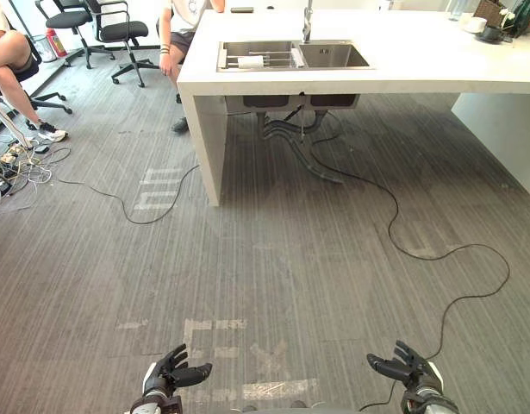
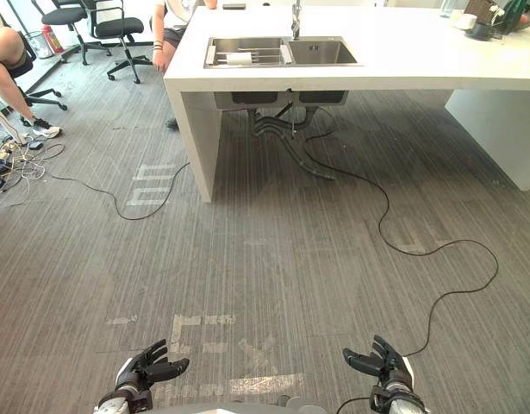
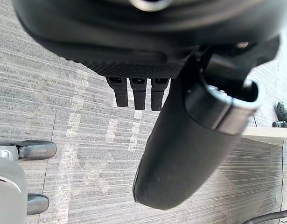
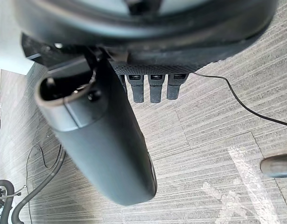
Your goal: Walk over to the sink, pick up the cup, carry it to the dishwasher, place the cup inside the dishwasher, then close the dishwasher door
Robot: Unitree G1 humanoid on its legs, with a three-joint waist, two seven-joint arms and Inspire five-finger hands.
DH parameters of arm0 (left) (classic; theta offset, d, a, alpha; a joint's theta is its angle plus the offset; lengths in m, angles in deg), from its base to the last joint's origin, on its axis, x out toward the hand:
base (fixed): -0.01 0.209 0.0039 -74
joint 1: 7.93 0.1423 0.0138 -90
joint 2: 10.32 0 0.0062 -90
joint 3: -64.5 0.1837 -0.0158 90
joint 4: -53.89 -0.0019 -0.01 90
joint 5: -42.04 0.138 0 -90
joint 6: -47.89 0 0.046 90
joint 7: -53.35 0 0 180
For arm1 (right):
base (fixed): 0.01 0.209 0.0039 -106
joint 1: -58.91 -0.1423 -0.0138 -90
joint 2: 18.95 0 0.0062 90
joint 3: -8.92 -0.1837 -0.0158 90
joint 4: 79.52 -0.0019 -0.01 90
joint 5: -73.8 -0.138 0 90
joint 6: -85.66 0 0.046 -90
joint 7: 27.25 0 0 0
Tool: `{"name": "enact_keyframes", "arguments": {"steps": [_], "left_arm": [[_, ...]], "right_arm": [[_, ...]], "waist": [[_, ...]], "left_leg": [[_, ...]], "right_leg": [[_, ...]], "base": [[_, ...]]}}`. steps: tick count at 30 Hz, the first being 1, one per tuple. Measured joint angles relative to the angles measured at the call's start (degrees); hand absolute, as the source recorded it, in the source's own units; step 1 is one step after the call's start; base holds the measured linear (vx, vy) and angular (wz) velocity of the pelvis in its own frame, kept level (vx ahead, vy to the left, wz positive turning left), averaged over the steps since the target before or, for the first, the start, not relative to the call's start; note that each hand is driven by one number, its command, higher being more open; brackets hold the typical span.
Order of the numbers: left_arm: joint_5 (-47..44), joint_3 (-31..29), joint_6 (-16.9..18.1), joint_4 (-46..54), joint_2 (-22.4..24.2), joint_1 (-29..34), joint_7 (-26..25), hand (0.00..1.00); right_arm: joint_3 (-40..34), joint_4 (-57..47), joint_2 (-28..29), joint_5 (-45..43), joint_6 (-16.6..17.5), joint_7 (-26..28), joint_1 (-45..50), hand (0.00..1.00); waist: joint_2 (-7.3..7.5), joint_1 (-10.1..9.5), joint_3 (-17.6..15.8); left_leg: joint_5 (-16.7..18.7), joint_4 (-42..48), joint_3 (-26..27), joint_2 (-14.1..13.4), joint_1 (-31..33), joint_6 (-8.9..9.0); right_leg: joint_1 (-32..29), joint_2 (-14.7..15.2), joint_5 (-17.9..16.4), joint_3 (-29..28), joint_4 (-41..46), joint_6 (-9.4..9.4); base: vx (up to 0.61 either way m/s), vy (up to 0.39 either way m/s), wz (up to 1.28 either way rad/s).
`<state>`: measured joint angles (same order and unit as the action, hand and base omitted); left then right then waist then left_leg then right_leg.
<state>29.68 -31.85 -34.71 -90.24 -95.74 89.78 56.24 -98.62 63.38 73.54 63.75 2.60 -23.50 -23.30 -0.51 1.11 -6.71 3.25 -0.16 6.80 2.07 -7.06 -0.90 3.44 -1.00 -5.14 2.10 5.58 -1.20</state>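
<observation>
1. Cup (image 1: 250, 61) spotted as a small white thing, seemingly lying on its side, on the rack (image 1: 273, 59) in the left basin of the sink (image 1: 333, 57). Too small to confirm shape or handle.
2. Sink set in a white worktop (image 1: 402, 65), tap (image 1: 307, 24) behind the basins. Far ahead across open grey floor (image 1: 273, 259), well apart from both hands.
3. Left hand (image 1: 170, 373) low at the near edge, fingers (image 3: 139, 95) straight and released, nothing held.
4. Right hand (image 1: 407, 366) same: fingers (image 4: 155, 91) loose and spread, empty.
5. Step in hand, judged: walking to the sink. Grasp not yet started.
6. Handling guess: light, stiff, smooth-walled. Possibly wet and slippery from the sink. Breakable if ceramic, so no knocking against the rack or the basin wall.
7. Hold advice: wrap round the mid-body from above, thumb on one side and fingers opposite. Avoid pinching the rim. Lift clear of the rack bars before turning upright.
</observation>
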Motion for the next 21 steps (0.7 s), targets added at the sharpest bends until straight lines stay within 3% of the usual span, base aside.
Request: {"name": "enact_keyframes", "arguments": {"steps": [21], "left_arm": [[0.0, -0.1, 0.0, 0.4, -1.0, 0.2, 1.0, 0.90]], "right_arm": [[-0.2, 0.1, -0.4, 0.0, -0.1, 0.5, 1.5, 0.90]], "waist": [[-0.67, 0.39, 0.9]], "left_leg": [[0.7, 0.4, 0.9, -0.1, 1.6, -0.04]], "right_leg": [[-1.8, -0.1, -0.1, -0.5, 0.0, 0.12]], "base": [[0.01, 0.001, -0.01]]}}
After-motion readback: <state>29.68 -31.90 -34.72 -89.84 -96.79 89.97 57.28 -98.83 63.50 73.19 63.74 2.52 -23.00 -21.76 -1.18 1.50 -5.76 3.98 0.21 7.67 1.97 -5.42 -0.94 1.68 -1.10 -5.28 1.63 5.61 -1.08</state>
